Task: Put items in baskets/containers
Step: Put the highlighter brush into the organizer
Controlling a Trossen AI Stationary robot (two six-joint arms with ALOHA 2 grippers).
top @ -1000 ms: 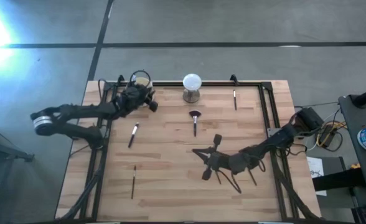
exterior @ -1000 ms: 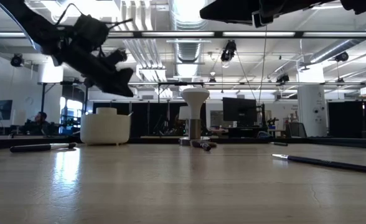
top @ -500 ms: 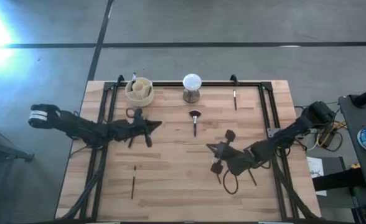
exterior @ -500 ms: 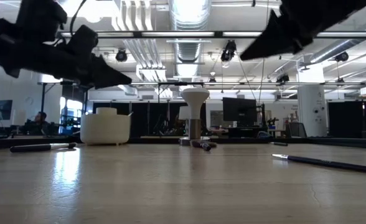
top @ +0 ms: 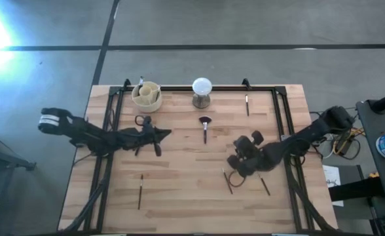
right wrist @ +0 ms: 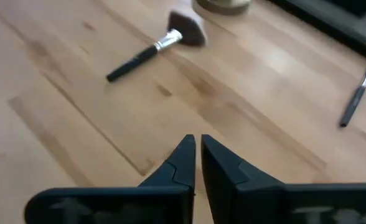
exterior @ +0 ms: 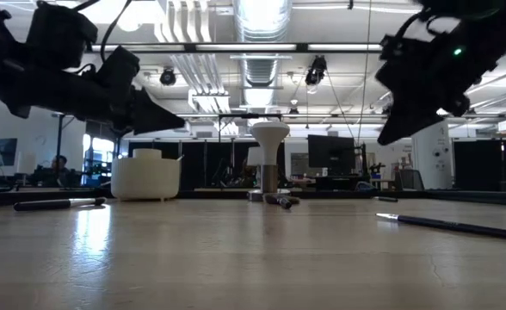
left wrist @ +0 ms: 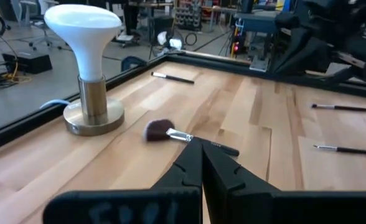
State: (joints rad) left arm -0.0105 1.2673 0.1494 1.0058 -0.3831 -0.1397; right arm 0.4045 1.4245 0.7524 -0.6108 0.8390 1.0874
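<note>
both arms over the table, nothing held

left gripper is closed and empty above the left half, near a brush; right gripper has its fingers nearly together, empty, over the right half. the fan brush lies mid-table by the white ball on a stand. the cream cup sits at the far left corner.

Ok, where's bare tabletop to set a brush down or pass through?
Bare wood lies in the near middle, between the lone brush at the near left and the two brushes beside the right pincer. It is crowded around the left pincer, the fan brush, the cup and the white ball stand.
</note>
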